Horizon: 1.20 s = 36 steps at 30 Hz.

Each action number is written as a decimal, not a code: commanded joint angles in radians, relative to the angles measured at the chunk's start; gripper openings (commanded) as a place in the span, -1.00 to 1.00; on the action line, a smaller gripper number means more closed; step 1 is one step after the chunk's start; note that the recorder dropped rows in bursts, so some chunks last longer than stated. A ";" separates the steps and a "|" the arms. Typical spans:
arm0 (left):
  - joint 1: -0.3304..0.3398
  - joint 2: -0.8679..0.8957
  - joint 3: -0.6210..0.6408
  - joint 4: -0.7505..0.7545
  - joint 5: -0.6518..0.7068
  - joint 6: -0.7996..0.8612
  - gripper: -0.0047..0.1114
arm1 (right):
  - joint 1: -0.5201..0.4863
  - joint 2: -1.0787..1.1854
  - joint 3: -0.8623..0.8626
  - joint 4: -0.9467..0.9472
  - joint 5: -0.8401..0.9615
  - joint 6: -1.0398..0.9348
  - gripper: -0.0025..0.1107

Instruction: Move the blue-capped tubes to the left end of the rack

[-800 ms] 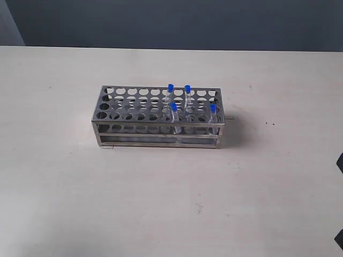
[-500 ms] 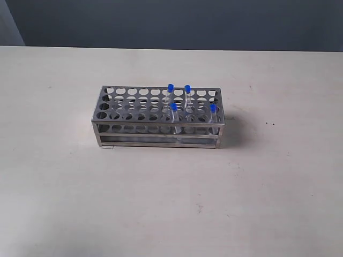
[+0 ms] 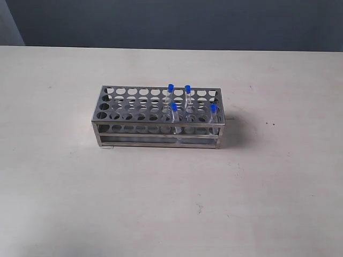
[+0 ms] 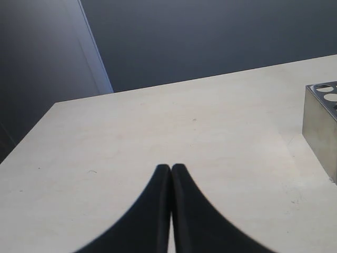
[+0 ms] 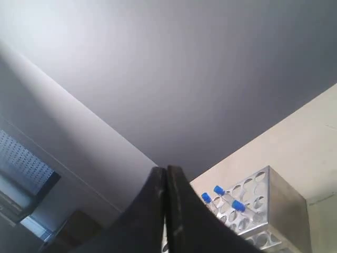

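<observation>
- Exterior view: the steel test-tube rack [image 3: 140, 137] stands a little above the middle of the frame on the pale table [image 3: 161, 209]. All four blue-capped tubes [image 3: 173, 113] sit in its right half: two in the back row and two in the front row, one of those in the right corner. The left-end holes look empty. Neither of my arms shows here.
- I judge the tubes light, slim and stiff, with smooth clear walls that may slip or crack under a hard pinch. The place to take hold is the cap or just under it, and the lift should go straight up out of the hole.
- The tubes' lower parts are blurred behind the steel bars, so I cannot tell whether they hold anything.
- Left wrist view: my left gripper [image 4: 171, 167] has its jaws pressed together on nothing, above bare table. Only one corner of the rack [image 4: 318, 126] shows, cut off by the frame edge, and no tube is visible.
- Right wrist view: my right gripper [image 5: 166, 169] is likewise closed and empty, well apart from the rack [image 5: 279, 203]. I make out three blue caps [image 5: 218, 190]; the fourth I cannot find.
</observation>
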 commanded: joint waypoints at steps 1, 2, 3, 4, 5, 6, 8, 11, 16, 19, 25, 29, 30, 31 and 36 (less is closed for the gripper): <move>-0.002 0.004 -0.002 0.006 -0.013 -0.003 -0.91 | -0.005 -0.008 -0.033 0.005 -0.052 -0.123 -0.96; -0.002 0.004 -0.002 0.006 -0.013 -0.003 -0.91 | -0.005 -0.008 -0.049 0.005 -0.054 -0.177 -0.96; -0.002 0.004 -0.002 0.006 -0.013 -0.003 -0.91 | -0.005 -0.008 -0.070 0.005 -0.054 -0.223 -0.96; -0.002 0.004 -0.002 0.006 -0.013 -0.003 -0.91 | -0.005 -0.008 -0.098 0.005 -0.042 -0.257 -0.96; -0.002 0.004 -0.002 0.006 -0.013 -0.003 -0.91 | -0.005 -0.006 -0.131 -0.010 -0.024 -0.279 -0.96; -0.002 0.004 -0.002 0.006 -0.013 -0.003 -0.91 | -0.005 0.023 -0.165 -0.066 0.001 -0.279 -0.96; -0.002 0.004 -0.002 0.006 -0.013 -0.003 -0.91 | -0.005 0.118 -0.271 -0.277 0.077 -0.263 -0.96; -0.002 0.004 -0.002 0.006 -0.013 -0.003 -0.91 | -0.005 0.320 -0.450 -0.580 0.186 -0.144 -0.96; -0.002 0.004 -0.002 0.006 -0.013 -0.003 -0.91 | 0.001 0.732 -0.777 -1.062 0.291 0.188 -0.96; -0.002 0.004 -0.002 0.006 -0.013 -0.003 -0.91 | 0.041 0.971 -0.958 -1.361 0.348 0.473 -0.96; -0.002 0.004 -0.002 0.006 -0.013 -0.003 -0.91 | 0.267 1.332 -1.175 -2.219 0.501 1.097 -0.96; -0.002 0.004 -0.002 0.006 -0.013 -0.003 -0.91 | 0.450 1.520 -1.271 -2.583 0.660 1.340 -0.96; -0.002 0.004 -0.002 0.006 -0.013 -0.003 -0.91 | 0.488 1.554 -1.288 -2.578 0.650 1.345 -0.96; -0.002 0.004 -0.002 0.006 -0.013 -0.003 -0.91 | 0.520 1.584 -1.303 -2.535 0.616 1.345 -0.96; -0.002 0.004 -0.002 0.006 -0.013 -0.003 -0.91 | 0.636 1.674 -1.316 -2.325 0.410 1.312 -0.95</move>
